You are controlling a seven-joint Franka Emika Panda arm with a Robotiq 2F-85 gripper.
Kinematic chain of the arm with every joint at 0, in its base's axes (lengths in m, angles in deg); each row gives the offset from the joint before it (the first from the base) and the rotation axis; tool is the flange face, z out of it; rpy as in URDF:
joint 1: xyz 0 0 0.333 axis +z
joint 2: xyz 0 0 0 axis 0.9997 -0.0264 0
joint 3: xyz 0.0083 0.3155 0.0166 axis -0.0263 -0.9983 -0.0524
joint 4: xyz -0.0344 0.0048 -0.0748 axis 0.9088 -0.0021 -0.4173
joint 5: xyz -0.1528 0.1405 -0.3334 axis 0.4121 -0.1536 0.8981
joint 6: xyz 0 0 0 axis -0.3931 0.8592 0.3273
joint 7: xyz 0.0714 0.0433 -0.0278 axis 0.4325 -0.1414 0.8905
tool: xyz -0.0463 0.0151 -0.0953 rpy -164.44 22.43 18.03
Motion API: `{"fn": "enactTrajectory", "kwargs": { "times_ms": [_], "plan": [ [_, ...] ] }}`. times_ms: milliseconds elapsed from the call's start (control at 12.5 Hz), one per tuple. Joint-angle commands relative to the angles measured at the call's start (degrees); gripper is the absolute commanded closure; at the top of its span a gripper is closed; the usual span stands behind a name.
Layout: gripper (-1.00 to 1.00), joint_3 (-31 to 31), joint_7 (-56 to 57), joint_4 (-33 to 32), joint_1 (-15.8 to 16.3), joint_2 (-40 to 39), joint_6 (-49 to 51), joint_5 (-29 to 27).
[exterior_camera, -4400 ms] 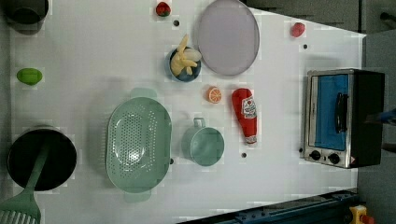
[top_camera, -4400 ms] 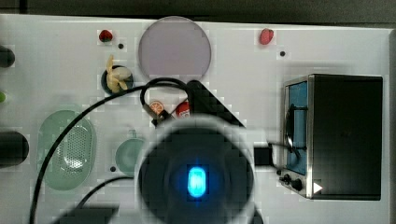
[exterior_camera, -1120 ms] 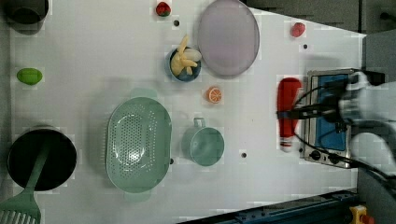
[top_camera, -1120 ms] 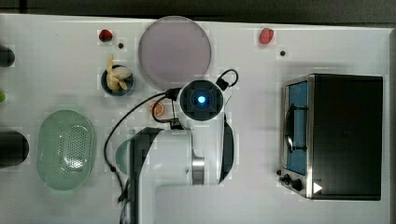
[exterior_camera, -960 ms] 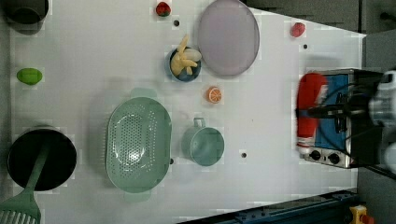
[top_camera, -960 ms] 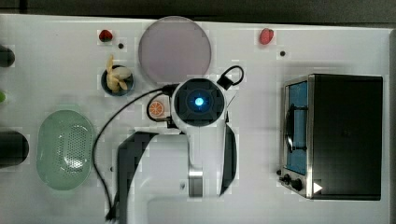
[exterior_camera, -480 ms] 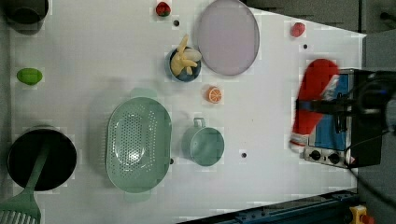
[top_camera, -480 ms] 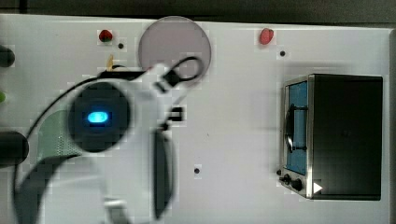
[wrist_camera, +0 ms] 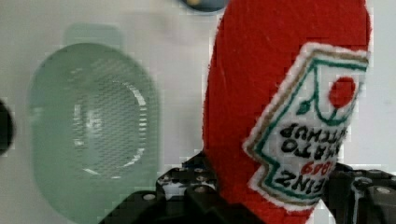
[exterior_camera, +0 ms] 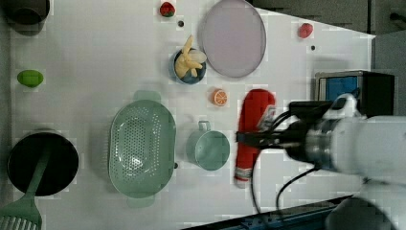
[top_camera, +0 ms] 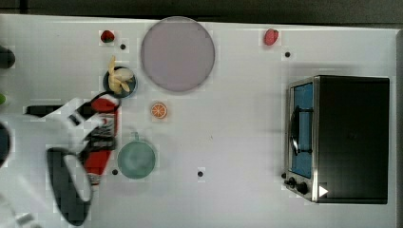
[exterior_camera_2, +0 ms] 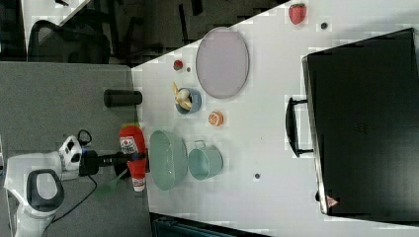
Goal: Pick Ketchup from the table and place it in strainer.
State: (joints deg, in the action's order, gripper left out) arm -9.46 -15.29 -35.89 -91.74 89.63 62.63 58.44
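The Ketchup is clamped in the pincer above the worktop; the strainer is partly cut off in the wrist view.

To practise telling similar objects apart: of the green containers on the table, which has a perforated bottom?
The strainer, the pale mint oval basket with a dotted bottom. The cup beside it is round, smaller, with a plain bottom and a handle.

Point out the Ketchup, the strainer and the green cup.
Ketchup (exterior_camera: 253, 120): left view, red body above the label.
strainer (exterior_camera: 141, 148): left view, perforated bottom of the basket.
green cup (exterior_camera: 209, 150): left view, inside of the round cup.
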Motion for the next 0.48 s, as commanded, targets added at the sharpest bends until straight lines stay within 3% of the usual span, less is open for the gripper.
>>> {"fn": "enactTrajectory", "kwargs": {
  "times_ms": [80, 480],
  "plan": [
    [-0.23, -4.25, -10.48, 0.29, 0.83, -3.58, -5.31, -0.35],
    [-0.23, -8.5, -21.33, 0.19, 2.47, -14.73, -17.65, 2.85]
  ]
}}
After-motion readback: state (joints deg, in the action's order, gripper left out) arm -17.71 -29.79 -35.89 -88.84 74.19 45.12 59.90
